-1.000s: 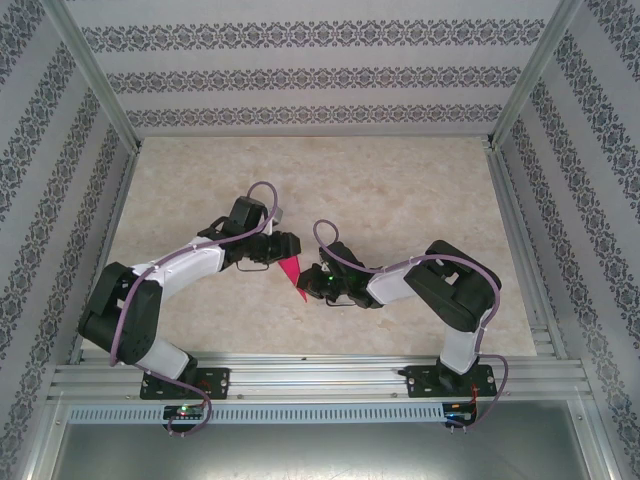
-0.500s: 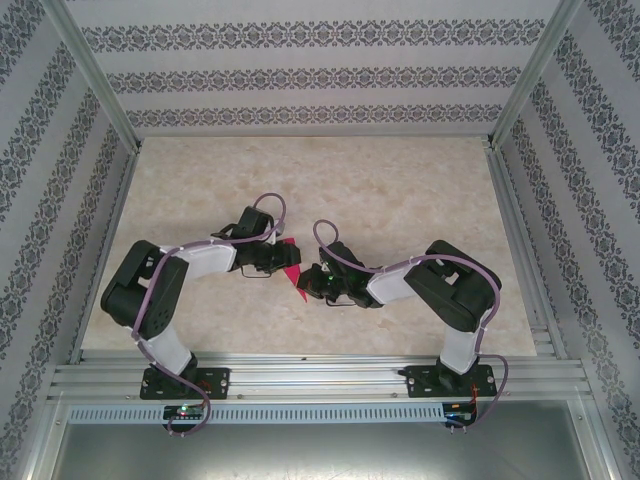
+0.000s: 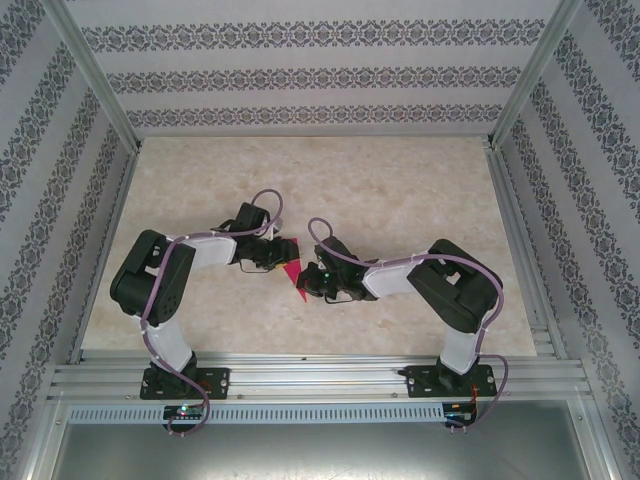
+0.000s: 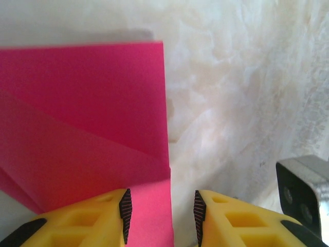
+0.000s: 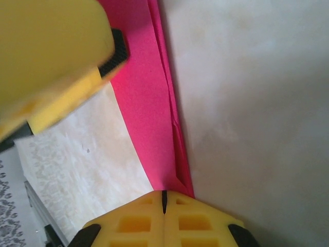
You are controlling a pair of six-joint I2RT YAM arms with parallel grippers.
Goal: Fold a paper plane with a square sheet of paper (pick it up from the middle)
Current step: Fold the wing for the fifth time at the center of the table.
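Observation:
The magenta-pink sheet of paper point(image 3: 291, 274) is folded into a slim pointed shape and sits between my two grippers, mid-table. My right gripper point(image 5: 164, 198) is shut on its narrow tip, and the folded strip point(image 5: 146, 103) runs away from the jaws. My left gripper point(image 4: 160, 216) is open at the wide end. The paper's point(image 4: 82, 113) straight edge lies between the yellow fingers, touching neither pad. In the top view, the left gripper point(image 3: 283, 252) is at the paper's back left and the right gripper point(image 3: 305, 285) is at its front right.
The marbled beige tabletop point(image 3: 400, 190) stretches open behind and to both sides. Patterned walls point(image 3: 320, 75) and aluminium rails point(image 3: 320, 380) box it in. A left finger point(image 5: 51, 51) looms close in the right wrist view. A grey metal block point(image 4: 306, 190) shows at the left wrist view's lower right.
The left arm has drawn its elbow in and upward, bringing its gripper closer around the paper's wide end. The right gripper has stayed shut on the tip, almost unmoved.

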